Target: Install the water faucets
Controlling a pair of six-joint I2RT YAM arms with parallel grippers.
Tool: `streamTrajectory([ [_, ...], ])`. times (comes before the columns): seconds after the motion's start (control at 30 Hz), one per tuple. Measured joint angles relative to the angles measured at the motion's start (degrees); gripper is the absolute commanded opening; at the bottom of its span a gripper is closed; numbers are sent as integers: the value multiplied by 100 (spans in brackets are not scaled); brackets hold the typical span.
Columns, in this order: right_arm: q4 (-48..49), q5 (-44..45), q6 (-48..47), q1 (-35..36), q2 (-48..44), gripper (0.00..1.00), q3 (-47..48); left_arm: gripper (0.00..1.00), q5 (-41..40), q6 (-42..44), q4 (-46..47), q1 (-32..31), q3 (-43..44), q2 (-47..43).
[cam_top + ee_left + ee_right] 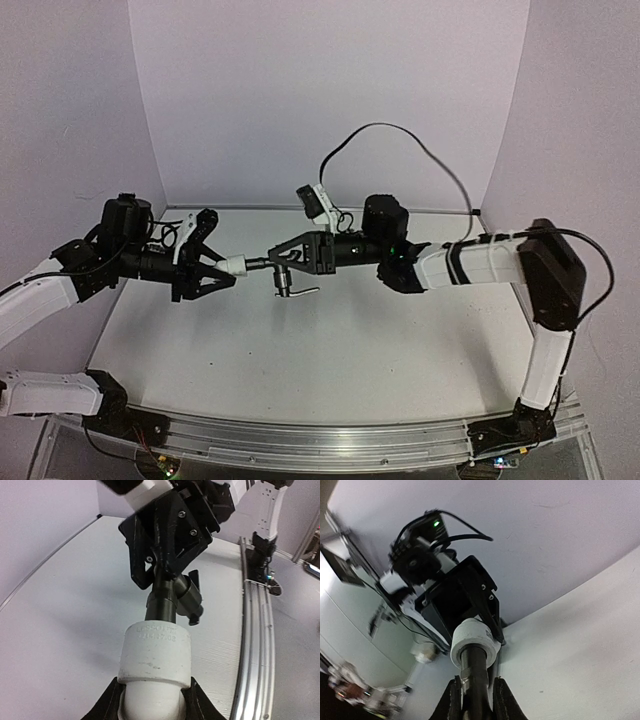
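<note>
At the near edge, a metal rail [330,440] carries both arm bases, and the pale desk [350,360] stretches away behind it. Above the middle of the desk, off its surface, the two arms meet tip to tip.

The left gripper [230,270] reaches in from the left and is clamped on the white fitting [238,265]. In the left wrist view its black fingers [107,705] press both sides of the fitting's rounded lower part.

The dark grey tap [262,264] lies roughly level in the air. Its left end meets the mouth of the fitting; how far it goes in cannot be told. Its thin lever handle [295,292] hangs below the body, pointing right.

The right gripper [278,260] comes in from the right and is clamped on the tap's slender body, just right of the fitting. Its own camera shows one finger [451,700] on each side of the dark shaft, with the fitting right beyond.

Farther back a black cable [420,145] arcs over the right arm, in front of the plain far wall [330,100].
</note>
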Motion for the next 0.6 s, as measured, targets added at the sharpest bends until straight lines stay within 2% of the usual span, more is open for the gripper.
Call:
streamTrajectory([
  [0.07,1209,-176,2084,-165,576,28,64,0,-331,19,80,4,-70,-65],
  [0.13,1866,-178,3600,-231,774,38,-135,0,-459,20,174,-29,-191,-68],
  [0.2,2240,-183,4239,-434,695,50,-529,0,-490,5,164,0,-260,-124],
  [0.27,2392,-153,4318,-778,434,62,-975,0,-484,-30,173,35,-281,-178],
  [0.37,1440,122,3363,-1257,-277,74,-1308,0,-320,-82,269,52,-281,-253],
  [0.5,-1064,1369,387,-1222,-1513,80,-952,0,14,-158,322,49,-281,-292],
  [0.6,-1981,2125,-1927,-761,-2192,82,-784,0,344,-187,321,49,-275,-247],
])
